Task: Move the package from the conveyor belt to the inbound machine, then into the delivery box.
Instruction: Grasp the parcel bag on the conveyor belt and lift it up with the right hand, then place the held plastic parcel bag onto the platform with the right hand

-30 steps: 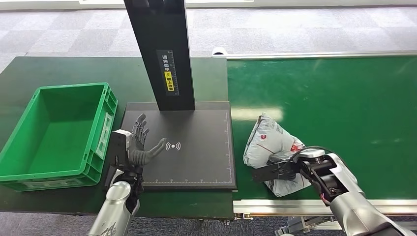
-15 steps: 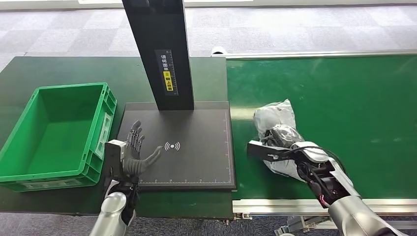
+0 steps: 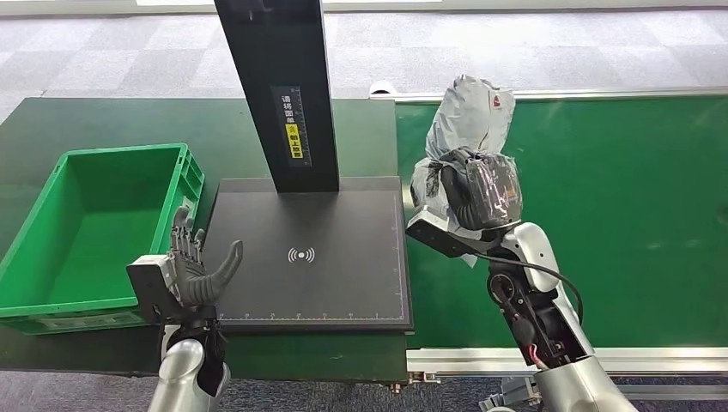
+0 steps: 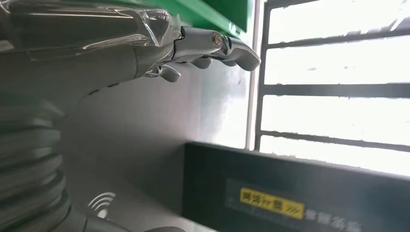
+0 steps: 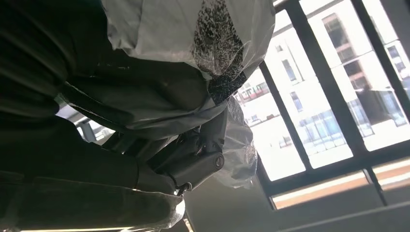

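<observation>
Right hand (image 3: 474, 190) is gripping the package (image 3: 470, 120) above the belt (image 3: 601, 189); left hand (image 3: 191, 273) is hovering wide, holding nothing.

Grey package (image 3: 471, 112), green conveyor belt (image 3: 618, 189), green box (image 3: 51, 232), black inbound machine (image 3: 343, 223).

The delivery box (image 3: 94, 232) sits left of the inbound machine (image 3: 313, 253); the conveyor belt (image 3: 601, 215) lies right. The package (image 3: 470, 129), apparently lifted, hangs above their boundary.
</observation>
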Tool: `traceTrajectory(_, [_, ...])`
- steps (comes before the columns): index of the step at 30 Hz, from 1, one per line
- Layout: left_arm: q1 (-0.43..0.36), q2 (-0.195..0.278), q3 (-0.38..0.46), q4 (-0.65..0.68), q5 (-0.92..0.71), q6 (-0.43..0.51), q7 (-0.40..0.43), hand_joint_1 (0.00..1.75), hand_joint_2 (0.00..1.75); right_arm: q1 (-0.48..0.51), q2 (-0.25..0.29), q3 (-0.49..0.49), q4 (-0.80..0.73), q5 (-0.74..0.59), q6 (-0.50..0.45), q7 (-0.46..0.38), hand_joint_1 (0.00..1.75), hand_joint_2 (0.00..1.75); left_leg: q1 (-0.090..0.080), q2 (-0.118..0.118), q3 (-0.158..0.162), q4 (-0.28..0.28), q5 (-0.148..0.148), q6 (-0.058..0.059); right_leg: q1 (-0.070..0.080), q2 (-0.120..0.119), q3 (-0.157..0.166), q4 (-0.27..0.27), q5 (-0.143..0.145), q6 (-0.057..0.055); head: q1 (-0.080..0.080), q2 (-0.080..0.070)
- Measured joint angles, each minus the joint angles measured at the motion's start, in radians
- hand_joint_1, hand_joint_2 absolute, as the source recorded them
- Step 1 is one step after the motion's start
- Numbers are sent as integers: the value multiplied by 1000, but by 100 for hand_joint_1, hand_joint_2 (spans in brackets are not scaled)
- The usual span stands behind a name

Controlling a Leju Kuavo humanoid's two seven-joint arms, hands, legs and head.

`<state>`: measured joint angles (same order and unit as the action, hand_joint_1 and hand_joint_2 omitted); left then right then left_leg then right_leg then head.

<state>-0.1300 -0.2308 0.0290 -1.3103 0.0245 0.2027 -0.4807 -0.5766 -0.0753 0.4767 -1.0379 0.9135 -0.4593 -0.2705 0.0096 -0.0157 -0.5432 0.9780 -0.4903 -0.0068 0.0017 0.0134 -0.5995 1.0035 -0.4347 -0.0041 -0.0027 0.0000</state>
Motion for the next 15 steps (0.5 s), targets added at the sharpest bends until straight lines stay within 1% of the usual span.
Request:
traceTrajectory(4, [-25, -2, 4, -12, 21, 48, -38, 0, 175, 13, 20, 54, -3, 111, -10, -30, 175, 175, 0, 0, 0, 0, 0, 0, 0, 0, 0, 0, 0, 0, 0, 0])
traceTrajectory(7, [-46, -1, -2, -11, 37, 59, -52, 0, 175, -4, 43, 116, 46, 150, 11, -51, 175, 175, 0, 0, 0, 0, 0, 0, 0, 0, 0, 0, 0, 0, 0, 0])
traceTrajectory(9, [-61, 0, -11, -11, 49, 62, -59, 0, 175, -29, 68, 164, 112, 170, 50, -68, 175, 175, 1, 1, 0, 0, 0, 0, 1, 1, 0, 0, 0, -1, 0, 0])
traceTrajectory(15, [-95, 10, -34, -7, 74, 64, -58, 0, 175, -111, 151, 335, 343, 213, 231, -91, 175, 175, 1, 1, 0, 0, 1, -1, 1, 1, 0, 0, 0, -1, 0, 0])
